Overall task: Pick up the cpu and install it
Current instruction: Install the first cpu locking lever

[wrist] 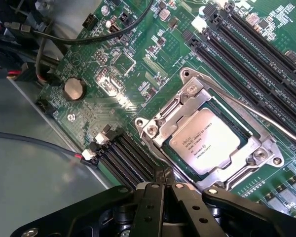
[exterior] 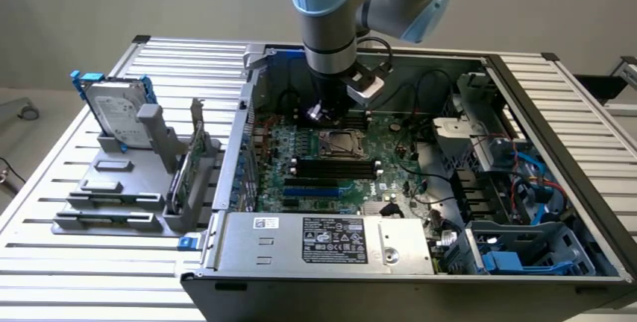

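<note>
- The gripper (wrist: 164, 178) has its two black fingers pressed together with nothing between them; in the wrist view the tips hang just beside the edge of the socket frame (wrist: 153, 129), and I cannot tell whether they touch it.
- The cpu (wrist: 205, 140) lies flat inside that metal frame, silvery top up with printed lettering showing, apart from the fingers.
- In the exterior view the gripper (exterior: 324, 112) sits at about twelve o'clock from the socket, close above the green motherboard (exterior: 398, 159), with the arm rising straight up from it.
- The cpu (exterior: 341, 141) shows there as a small pale square in the socket, near the middle of the open computer case (exterior: 557, 91).
- Black memory slots (exterior: 333, 165) run at six o'clock from the socket, just beside it.
- A coin cell battery (wrist: 74, 89) sits on the board, well apart from the socket.
- The hard drive (exterior: 115, 109) in its blue bracket stands upright on the slatted table (exterior: 60, 277), at about nine o'clock from the case, outside it.
- The power supply (exterior: 318, 241) lies at six o'clock, along the case's near edge.
</note>
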Action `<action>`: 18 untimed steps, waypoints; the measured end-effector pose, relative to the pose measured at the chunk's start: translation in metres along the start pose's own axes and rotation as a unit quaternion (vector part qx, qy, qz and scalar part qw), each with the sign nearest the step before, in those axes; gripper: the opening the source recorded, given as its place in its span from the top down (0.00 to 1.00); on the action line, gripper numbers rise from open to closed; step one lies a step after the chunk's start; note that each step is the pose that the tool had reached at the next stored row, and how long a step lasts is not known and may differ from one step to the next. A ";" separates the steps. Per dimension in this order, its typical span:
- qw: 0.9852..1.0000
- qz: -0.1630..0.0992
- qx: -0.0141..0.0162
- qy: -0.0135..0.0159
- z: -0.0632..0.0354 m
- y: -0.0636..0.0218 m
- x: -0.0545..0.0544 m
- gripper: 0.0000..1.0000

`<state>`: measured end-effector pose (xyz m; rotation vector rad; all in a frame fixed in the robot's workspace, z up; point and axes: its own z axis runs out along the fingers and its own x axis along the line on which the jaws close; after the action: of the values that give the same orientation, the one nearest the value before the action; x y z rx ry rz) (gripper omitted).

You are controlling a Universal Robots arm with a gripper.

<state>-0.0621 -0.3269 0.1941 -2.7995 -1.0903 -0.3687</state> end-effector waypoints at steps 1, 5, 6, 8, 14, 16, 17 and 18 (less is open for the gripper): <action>1.000 0.000 0.000 0.000 0.0002 0.0001 0.000 0.89; 1.000 0.000 0.000 0.000 0.0008 0.0007 0.001 0.89; 1.000 0.000 0.000 0.000 0.0009 0.0008 0.001 0.89; 1.000 0.000 -0.001 -0.001 0.0009 0.0011 0.001 0.89; 1.000 0.000 -0.001 -0.001 0.0012 0.0021 0.002 0.89; 1.000 0.000 -0.001 -0.001 0.0012 0.0021 0.002 0.89; 1.000 0.000 -0.001 -0.001 0.0009 0.0021 0.002 0.89; 1.000 0.000 -0.001 -0.001 0.0003 0.0021 0.002 0.89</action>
<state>-0.0590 -0.3269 0.1944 -2.8025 -1.0919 -0.3670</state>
